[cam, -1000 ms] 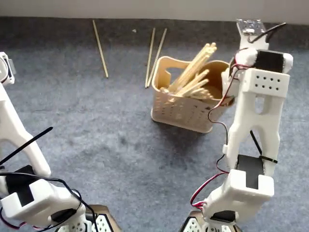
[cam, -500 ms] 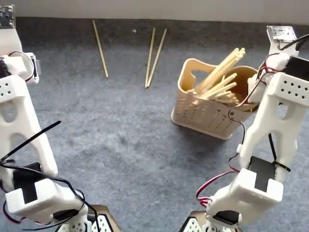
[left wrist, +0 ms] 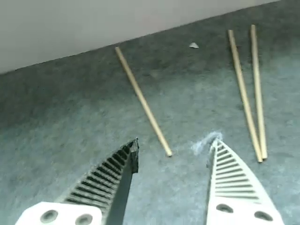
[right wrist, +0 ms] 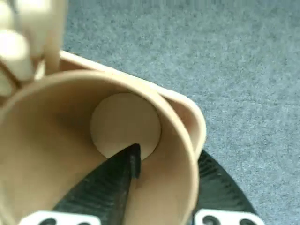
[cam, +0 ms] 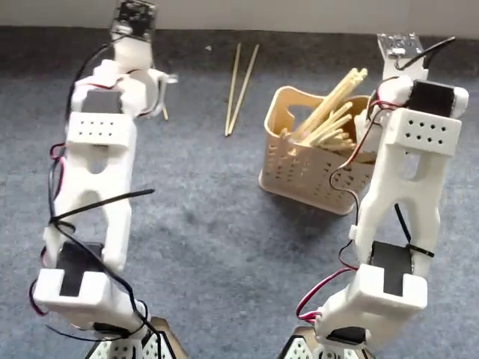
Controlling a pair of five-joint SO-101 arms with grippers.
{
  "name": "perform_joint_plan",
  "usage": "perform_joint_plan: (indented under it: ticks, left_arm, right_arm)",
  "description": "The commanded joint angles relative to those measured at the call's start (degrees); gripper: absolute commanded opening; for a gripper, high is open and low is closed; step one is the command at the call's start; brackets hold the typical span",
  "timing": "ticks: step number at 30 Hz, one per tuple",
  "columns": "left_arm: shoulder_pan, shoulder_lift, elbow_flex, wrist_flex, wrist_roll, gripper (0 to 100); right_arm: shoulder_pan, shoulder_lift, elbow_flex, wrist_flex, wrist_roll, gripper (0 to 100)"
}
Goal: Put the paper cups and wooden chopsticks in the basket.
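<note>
— Loose chopsticks on the counter?
— Three: a single chopstick (left wrist: 143, 101) below my left pincer (left wrist: 176, 143), spread wide, and a pair (left wrist: 243, 93) nearby. A bundle (cam: 329, 103) stands in the basket (cam: 296, 176).
— Paper cups?
— One paper cup (right wrist: 122, 124), its wall between the fingers of my right pincer (right wrist: 171, 159), at the basket.

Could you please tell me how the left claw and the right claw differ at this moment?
The left claw is open and empty; the right claw is opening around the wall of a paper cup. The left claw is over carpet by a single chopstick; the right claw is at the basket. Both are extended toward the table's far side.
</note>
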Motion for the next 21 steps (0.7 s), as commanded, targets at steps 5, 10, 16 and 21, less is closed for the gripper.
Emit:
perform_joint_plan:
  ticks: [5, 10, 16, 21]
  left_arm:
    - [5.8, 21.3, -19.7, -1.9, 0.2, 26]
    - [8.0, 38.5, -38.2, 1.1, 0.2, 26]
    - [8.8, 54.7, -63.5, 10.6, 0.2, 26]
    - [10.2, 64.6, -79.7, 16.6, 0.2, 26]
  right_arm:
    - [-3.0, -2.6, -12.5, 0.6, -5.7, 32.1]
    - [-3.0, -6.6, -18.8, 0.7, -9.9, 32.1]
    - [-2.9, -22.6, -16.4, 0.7, -10.5, 32.1]
    - [-2.4, -36.4, -2.9, 0.7, -8.1, 32.1]
